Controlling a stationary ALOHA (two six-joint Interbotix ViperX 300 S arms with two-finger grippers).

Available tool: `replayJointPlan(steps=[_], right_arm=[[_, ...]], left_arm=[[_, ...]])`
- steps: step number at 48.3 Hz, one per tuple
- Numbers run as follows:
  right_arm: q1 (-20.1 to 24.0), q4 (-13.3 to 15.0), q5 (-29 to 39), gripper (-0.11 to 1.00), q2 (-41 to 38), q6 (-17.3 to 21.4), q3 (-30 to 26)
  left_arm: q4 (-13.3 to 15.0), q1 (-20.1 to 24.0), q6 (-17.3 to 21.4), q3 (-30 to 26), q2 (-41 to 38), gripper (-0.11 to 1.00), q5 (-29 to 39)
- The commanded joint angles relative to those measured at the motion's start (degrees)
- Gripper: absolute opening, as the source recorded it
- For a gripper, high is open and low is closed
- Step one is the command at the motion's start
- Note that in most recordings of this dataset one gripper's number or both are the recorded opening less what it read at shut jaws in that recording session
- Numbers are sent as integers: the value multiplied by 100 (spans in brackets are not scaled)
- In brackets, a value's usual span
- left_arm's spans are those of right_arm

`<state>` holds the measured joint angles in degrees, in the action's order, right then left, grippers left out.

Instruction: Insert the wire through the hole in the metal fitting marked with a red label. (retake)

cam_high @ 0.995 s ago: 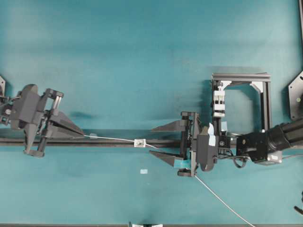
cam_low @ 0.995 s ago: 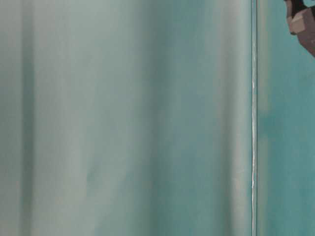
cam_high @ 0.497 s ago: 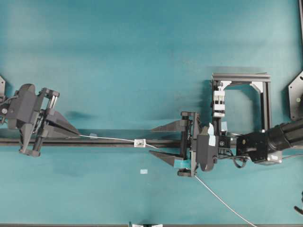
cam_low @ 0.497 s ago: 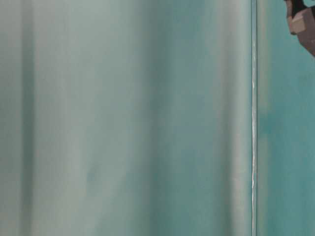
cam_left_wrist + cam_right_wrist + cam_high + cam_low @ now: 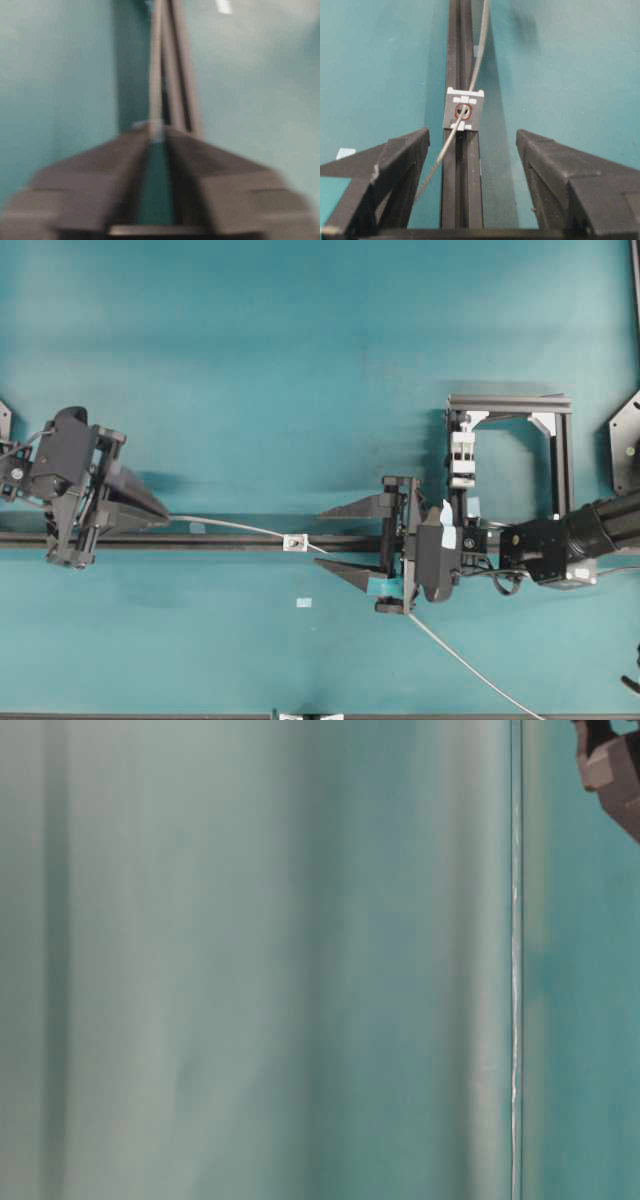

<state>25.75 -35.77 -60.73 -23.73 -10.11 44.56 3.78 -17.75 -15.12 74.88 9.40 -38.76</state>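
Wire (image 5: 451, 138) visibly threads the hole (image 5: 462, 111) only in right-wrist view; left pincer (image 5: 160, 512) pinches it, right pincer (image 5: 332, 538) wide apart.

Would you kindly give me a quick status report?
Left hand shut on the wire. Right hand open, astride the rail. Wire runs through the metal fitting. Nothing in the way.

No readable words, numbers or brand marks are showing anywhere. A thin red ring is circling the small dark hole (image 5: 462, 111) in the silvery square metal fitting (image 5: 464, 108), though the blurred views may be hiding small print.
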Motion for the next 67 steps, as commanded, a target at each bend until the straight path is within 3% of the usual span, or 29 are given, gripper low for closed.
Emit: replayJointPlan(steps=[1, 6, 14, 16, 40, 67], right_arm=[[-9, 18, -53, 78, 220, -9, -35], [-18, 18, -53, 78, 220, -9, -35], [-9, 18, -53, 78, 220, -9, -26], [-18, 18, -53, 78, 220, -9, -35], [-9, 18, -26, 78, 325, -18, 0], [-141, -18, -53, 78, 1187, 0, 721]], left_arm=[[-9, 26, -62, -79, 149, 1, 44], [-18, 26, -88, -105, 255, 19, 70], [-18, 26, -44, -70, 308, 68, 97], [-18, 26, -44, -62, 308, 75, 105], [-18, 246, 35, -35, 308, 73, 105], [-26, 650, 563, -44, 958, 72, 519]])
